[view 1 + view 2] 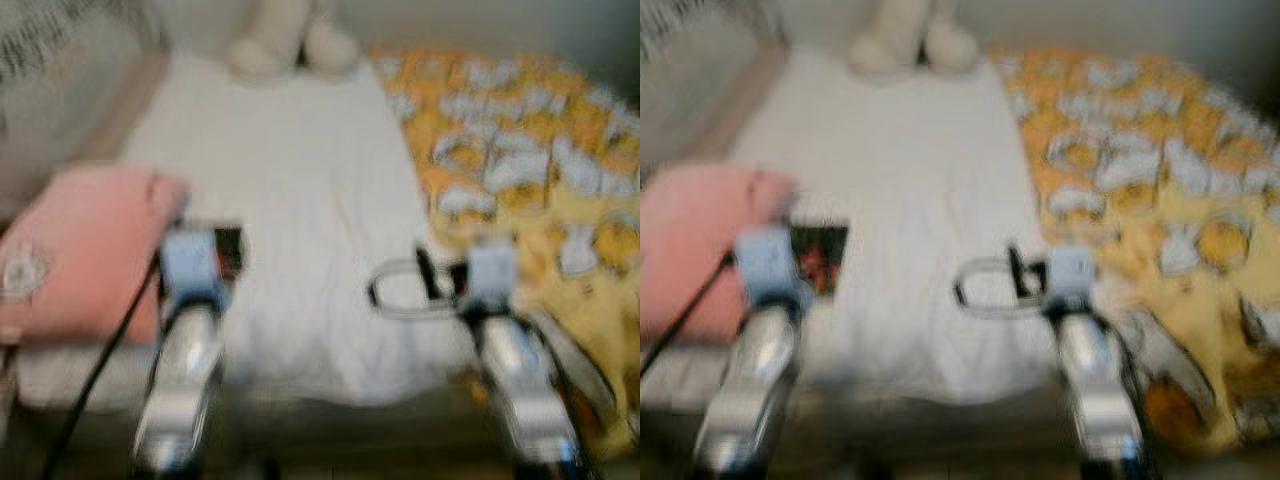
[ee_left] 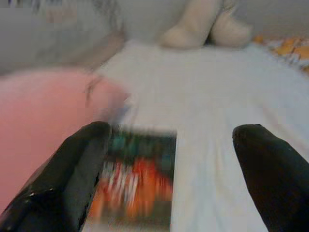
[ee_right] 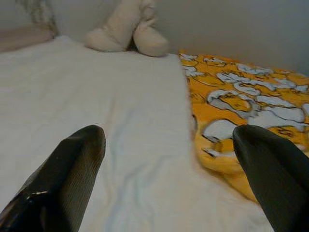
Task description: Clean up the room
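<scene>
Left gripper (image 2: 171,169) hangs low over the white sheet (image 1: 290,200), its two black fingers spread wide apart with nothing between them; a small dark and orange booklet (image 2: 137,181) lies flat on the sheet just beside one finger (image 2: 72,179). At about nine o'clock from that booklet sits a pink pillow (image 1: 85,245), touching the sheet's edge. Right gripper (image 3: 169,179) also stands wide open and empty above the sheet, with the orange patterned blanket (image 3: 246,101) at its three o'clock. At twelve o'clock, against the wall, rests a cream plush toy (image 3: 128,29). Head views are blurred.
</scene>
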{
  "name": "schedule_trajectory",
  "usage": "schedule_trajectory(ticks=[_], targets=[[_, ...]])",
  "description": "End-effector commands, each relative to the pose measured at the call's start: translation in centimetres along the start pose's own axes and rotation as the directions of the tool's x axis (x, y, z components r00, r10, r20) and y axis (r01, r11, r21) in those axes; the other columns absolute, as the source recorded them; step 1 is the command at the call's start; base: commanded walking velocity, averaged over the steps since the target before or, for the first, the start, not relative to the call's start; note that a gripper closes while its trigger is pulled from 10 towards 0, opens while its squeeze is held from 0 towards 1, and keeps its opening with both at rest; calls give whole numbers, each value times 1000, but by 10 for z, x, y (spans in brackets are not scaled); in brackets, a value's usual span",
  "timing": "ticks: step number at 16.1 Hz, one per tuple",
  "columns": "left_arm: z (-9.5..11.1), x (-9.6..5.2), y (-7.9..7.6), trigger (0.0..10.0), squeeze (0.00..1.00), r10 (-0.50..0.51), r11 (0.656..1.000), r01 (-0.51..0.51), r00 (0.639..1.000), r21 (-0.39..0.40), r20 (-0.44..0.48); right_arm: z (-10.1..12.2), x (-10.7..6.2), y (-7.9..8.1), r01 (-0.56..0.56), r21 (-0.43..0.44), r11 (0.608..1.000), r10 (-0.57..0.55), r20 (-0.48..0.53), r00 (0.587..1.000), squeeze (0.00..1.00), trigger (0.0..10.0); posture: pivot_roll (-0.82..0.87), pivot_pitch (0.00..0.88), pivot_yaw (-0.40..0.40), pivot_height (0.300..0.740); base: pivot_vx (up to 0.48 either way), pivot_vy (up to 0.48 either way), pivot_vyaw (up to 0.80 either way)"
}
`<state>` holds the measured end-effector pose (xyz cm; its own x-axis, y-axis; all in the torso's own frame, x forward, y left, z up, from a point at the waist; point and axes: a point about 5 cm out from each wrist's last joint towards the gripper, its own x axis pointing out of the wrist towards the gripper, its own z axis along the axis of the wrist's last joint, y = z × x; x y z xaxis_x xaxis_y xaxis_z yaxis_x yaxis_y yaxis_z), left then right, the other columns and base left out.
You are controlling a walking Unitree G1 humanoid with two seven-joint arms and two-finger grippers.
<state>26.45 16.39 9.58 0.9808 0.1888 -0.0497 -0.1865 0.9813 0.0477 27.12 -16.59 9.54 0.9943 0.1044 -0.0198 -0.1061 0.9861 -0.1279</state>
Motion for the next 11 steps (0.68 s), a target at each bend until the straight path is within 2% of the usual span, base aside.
schedule_trajectory(ticks=[1,3,6,7,8,9,10,11], targets=[[-5,-5,-2,10000,1000,-37,999,37,999,21,16,-4,-4,-5,16,-2,1000,-16,4,1000,1000,10000,-120,0,7,740,0,-454,0],[-6,-6,-4,10000,1000,-52,998,52,998,26,18,-7,-4,-2,7,1,1000,-7,1,1000,1000,10000,-120,0,11,740,0,-450,0],[-1,1,-9,10000,1000,-86,995,84,995,44,48,-14,-2,2,5,-9,1000,-6,-37,999,1000,10000,-129,0,29,740,0,-433,-606],[-1,2,-10,10000,1000,-96,994,93,994,51,52,-14,-2,2,7,-11,1000,-7,-36,999,1000,10000,-129,0,29,740,300,0,-569],[-1,8,-10,10000,192,-89,993,86,995,82,40,-15,-3,2,10,-14,1000,-10,-40,999,1000,10000,-134,0,32,740,0,0,-563],[-6,18,-6,10000,0,-64,992,63,998,112,2,-20,-6,3,9,-21,1000,-10,-53,999,1000,10000,-152,0,40,740,0,0,-563],[-12,21,-4,10000,0,-54,991,57,998,117,-35,-23,-8,4,7,-22,1000,-8,-61,998,1000,10000,-157,0,43,740,0,0,-594],[-14,20,-5,10000,0,-65,991,70,997,115,-43,-25,-9,3,27,18,999,-25,-83,996,1000,10000,-167,0,47,740,0,0,-625]])
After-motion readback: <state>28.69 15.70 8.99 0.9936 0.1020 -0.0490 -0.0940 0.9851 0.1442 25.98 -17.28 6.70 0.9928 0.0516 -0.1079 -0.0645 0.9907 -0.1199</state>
